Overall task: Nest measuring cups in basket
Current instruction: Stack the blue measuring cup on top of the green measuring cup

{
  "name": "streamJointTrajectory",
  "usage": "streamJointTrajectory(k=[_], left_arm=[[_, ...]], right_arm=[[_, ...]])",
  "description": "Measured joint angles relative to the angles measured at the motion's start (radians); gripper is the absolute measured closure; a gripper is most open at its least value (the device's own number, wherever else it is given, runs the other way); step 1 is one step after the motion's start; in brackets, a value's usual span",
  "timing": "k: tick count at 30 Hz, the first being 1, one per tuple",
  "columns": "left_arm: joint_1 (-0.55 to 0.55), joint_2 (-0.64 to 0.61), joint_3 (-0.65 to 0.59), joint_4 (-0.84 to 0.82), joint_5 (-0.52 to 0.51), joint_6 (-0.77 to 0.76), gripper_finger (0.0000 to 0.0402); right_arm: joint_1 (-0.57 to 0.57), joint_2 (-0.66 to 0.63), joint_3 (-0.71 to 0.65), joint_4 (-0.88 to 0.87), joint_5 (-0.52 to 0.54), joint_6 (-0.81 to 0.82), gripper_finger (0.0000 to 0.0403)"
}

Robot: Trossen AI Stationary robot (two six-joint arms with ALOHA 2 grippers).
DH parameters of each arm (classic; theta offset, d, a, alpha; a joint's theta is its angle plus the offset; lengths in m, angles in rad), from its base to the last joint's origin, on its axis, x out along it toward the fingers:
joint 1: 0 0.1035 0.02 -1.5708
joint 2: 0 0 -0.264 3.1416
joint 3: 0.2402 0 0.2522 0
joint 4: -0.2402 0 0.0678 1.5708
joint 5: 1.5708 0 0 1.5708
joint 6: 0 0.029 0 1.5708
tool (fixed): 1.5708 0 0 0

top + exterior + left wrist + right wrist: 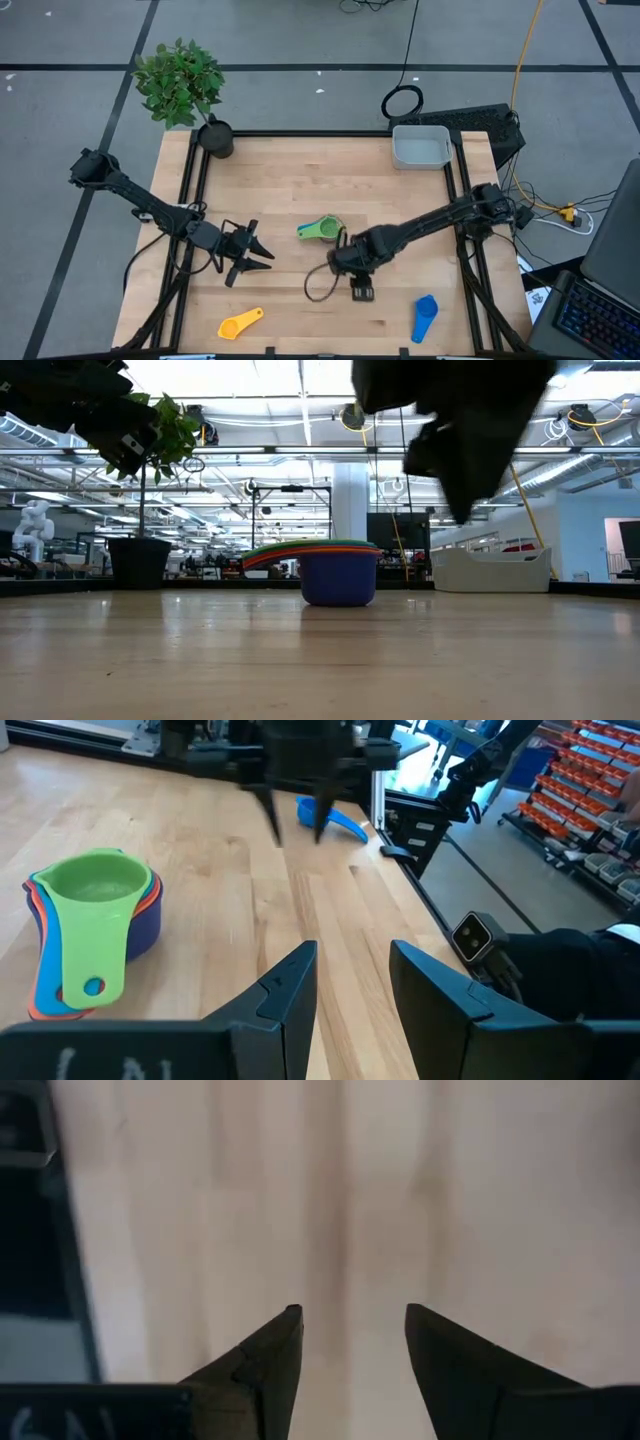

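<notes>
The nested stack (321, 229) — green cup on top, orange, red and dark blue beneath — sits mid-table, handles pointing toward the left arm. A yellow cup (240, 323) lies alone near the front edge on the left, and a blue cup (425, 317) lies near the front edge on the right. The basket (421, 147) stands at the far right corner, well apart from the cups.

The right gripper (361, 290) hangs over bare wood just in front of the stack — fingers apart, holding nothing. The left gripper (262, 255) hovers left of the stack, fingers apart and empty too. A potted plant (185, 90) stands at the far left corner.
</notes>
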Motion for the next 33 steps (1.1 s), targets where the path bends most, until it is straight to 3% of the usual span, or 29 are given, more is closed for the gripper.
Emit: streamJointTrajectory(k=[12,17,33], left_arm=[[0.000,0.000,0.000,-0.016,0.000,-0.003,0.0270],[0.000,0.000,0.000,-0.023,0.000,-0.011,0.0270],[0.000,0.000,0.000,-0.022,-0.016,-0.001,0.0270]], right_arm=[[0.149,-0.001,-0.075,-0.166,-0.004,0.132,0.0234],[0.218,-0.001,-0.140,-0.278,-0.070,0.147,0.0234],[0.343,0.000,-0.174,-0.276,-0.104,0.276,0.0234]])
